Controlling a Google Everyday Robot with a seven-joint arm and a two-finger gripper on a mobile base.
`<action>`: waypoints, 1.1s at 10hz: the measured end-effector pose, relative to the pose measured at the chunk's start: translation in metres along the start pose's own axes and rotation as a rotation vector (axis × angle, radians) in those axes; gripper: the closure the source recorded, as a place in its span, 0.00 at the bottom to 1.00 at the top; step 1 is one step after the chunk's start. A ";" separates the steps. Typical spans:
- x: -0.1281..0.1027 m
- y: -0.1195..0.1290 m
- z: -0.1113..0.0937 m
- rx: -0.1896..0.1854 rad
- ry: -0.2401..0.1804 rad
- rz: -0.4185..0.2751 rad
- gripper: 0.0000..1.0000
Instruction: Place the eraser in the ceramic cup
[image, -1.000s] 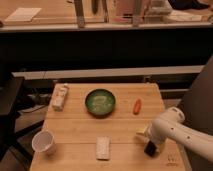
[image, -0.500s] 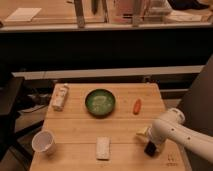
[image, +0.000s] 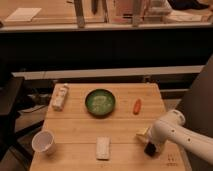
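Inspection from the single camera view. The gripper sits low at the right front of the table, at the end of the white arm, which enters from the right edge. It shows as a pale yellowish finger beside a dark part, pointing down at the wood. I cannot tell whether it is spread or closed, or whether it touches the surface.

The eraser, a small white block, lies on the table at centre front, left of the gripper. I see no grasp on it.

The ceramic cup stands upright at the left front corner, well apart from both eraser and gripper.

Other items noted:
- A green bowl is at mid-table.
- An orange piece lies to the bowl's right.
- A pale packet is at the left rear.
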 end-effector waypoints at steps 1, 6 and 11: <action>0.000 0.000 0.001 0.002 0.000 0.000 0.20; -0.003 0.003 0.006 0.015 -0.010 0.002 0.20; -0.005 0.006 0.011 0.029 -0.015 -0.004 0.26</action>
